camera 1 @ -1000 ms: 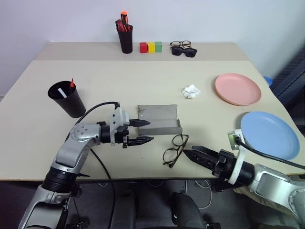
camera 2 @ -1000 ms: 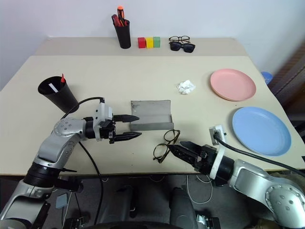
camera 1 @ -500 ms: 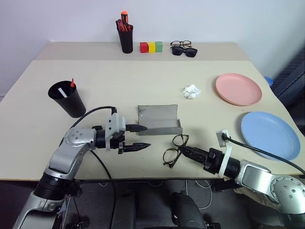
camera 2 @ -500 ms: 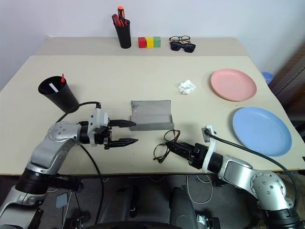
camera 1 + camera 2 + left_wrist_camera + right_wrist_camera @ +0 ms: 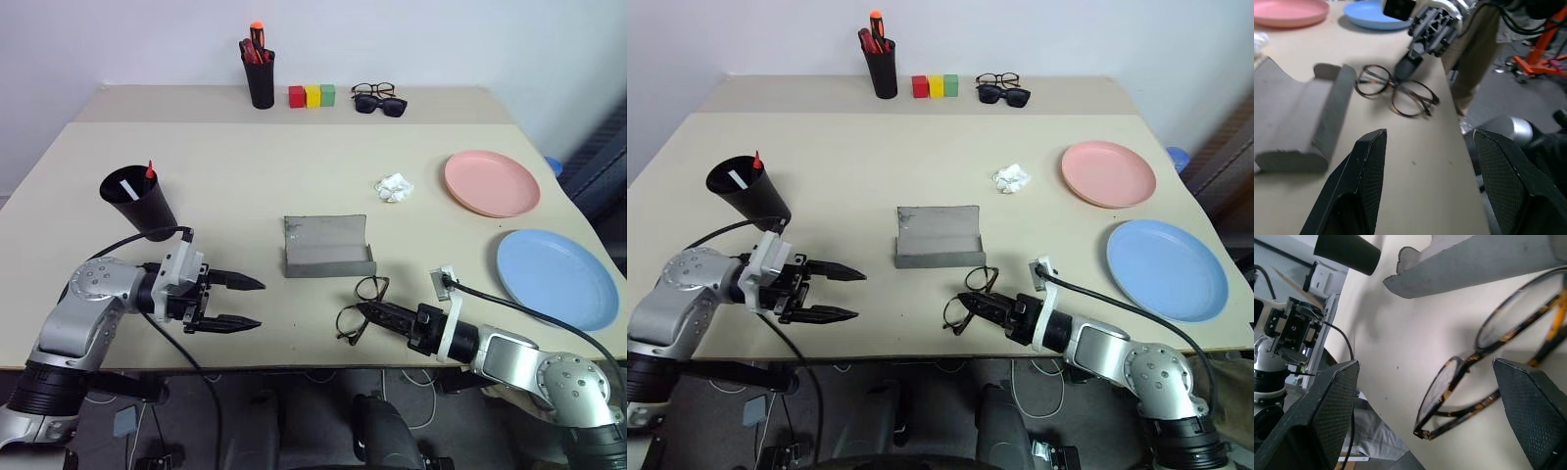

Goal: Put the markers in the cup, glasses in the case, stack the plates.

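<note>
Two plates, three pairs of glasses, one case

Taking the open grey case as landmark: the tabletop behind it lies bare up to the far row of things, and the stretch on its left is bare as far as the black cup. In front of it the glasses lie close, with the right gripper at them, fingers spread; off its far right corner lies a crumpled tissue
</note>
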Motion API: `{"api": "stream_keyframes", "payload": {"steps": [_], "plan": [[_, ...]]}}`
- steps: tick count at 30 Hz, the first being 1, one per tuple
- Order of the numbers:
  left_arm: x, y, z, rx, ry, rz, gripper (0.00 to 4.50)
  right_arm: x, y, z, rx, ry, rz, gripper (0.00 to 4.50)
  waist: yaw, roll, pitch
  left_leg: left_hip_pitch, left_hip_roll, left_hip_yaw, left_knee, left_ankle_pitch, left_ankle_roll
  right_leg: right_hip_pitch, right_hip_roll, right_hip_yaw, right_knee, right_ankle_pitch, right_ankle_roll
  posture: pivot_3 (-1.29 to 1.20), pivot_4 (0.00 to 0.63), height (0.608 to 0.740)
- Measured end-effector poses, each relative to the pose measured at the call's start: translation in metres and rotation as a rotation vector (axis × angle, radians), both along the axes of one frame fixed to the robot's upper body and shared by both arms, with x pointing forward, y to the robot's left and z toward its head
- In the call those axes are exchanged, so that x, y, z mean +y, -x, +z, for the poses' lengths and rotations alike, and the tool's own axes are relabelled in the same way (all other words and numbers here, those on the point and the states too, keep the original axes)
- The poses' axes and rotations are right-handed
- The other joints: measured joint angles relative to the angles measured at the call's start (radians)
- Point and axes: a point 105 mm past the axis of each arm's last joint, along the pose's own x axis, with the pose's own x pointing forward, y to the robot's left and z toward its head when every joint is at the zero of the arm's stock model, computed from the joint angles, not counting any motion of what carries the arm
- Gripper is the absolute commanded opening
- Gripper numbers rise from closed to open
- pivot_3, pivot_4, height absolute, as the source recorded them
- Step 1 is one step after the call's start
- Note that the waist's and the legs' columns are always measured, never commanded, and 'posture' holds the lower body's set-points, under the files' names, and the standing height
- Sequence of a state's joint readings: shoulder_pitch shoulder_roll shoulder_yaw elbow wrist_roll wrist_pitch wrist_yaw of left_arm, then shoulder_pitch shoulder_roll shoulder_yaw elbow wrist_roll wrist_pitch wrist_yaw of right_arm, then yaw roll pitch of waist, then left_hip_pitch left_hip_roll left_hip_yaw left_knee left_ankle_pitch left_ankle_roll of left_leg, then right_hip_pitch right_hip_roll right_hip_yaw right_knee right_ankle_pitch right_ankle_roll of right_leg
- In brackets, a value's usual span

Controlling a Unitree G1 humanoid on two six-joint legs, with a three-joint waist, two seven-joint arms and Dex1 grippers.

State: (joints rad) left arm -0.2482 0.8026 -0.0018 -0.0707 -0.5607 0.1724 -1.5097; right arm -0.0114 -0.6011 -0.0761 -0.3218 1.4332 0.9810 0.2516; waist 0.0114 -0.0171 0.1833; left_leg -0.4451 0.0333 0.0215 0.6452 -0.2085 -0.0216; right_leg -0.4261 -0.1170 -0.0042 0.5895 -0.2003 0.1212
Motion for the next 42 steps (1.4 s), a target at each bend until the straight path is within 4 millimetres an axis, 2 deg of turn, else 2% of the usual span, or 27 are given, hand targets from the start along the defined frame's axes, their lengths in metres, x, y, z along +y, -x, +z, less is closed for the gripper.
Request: {"api": "stream_keyframes", "payload": {"steps": [14,15,17,22,23,42], "plan": [[-0.006,0.002,-0.002,-0.011,0.025,0.014,2.88,0.005,-0.004,-0.001,-0.004,-0.007,0.017,4.41,-0.002,0.000,0.000,0.000,0.001,0.001,-0.001,0.000,0.000,0.000,0.000,0.000,-0.001,0.000,-0.001,0.00,0.150,0.740],[-0.006,0.003,-0.002,-0.012,0.025,0.016,2.88,0.006,-0.004,-0.001,-0.003,-0.008,0.018,3.87,-0.002,0.000,0.000,0.000,0.001,0.001,-0.002,0.000,0.000,0.000,0.000,0.000,-0.001,0.000,-0.001,0.00,0.150,0.740],[-0.006,0.004,-0.002,-0.015,0.027,0.025,2.88,0.006,-0.006,-0.004,0.009,-0.007,0.013,3.16,-0.002,0.000,0.000,0.000,0.001,0.001,-0.002,0.000,0.000,0.000,0.000,0.000,-0.002,0.001,-0.001,0.00,0.150,0.740],[-0.006,0.007,-0.004,-0.014,0.030,0.042,2.88,0.007,-0.008,-0.007,0.016,0.002,0.012,0.47,-0.003,0.000,0.000,0.000,0.001,0.001,-0.003,0.000,0.000,0.000,0.000,0.000,-0.004,0.001,-0.001,0.00,0.150,0.740],[-0.006,0.007,-0.004,-0.012,0.031,0.046,2.88,0.007,-0.008,-0.007,0.016,-0.001,0.015,0.06,-0.003,0.000,0.000,0.000,0.001,0.001,-0.003,0.000,0.000,0.000,0.000,0.000,-0.004,0.001,-0.001,0.00,0.150,0.740],[-0.008,0.006,-0.003,-0.025,0.051,0.083,2.88,0.009,-0.007,-0.007,-0.010,0.028,0.022,0.06,-0.002,0.000,0.000,0.000,0.002,0.003,-0.004,-0.002,-0.003,0.000,0.000,0.000,-0.008,0.002,-0.003,0.00,0.150,0.740]]}}
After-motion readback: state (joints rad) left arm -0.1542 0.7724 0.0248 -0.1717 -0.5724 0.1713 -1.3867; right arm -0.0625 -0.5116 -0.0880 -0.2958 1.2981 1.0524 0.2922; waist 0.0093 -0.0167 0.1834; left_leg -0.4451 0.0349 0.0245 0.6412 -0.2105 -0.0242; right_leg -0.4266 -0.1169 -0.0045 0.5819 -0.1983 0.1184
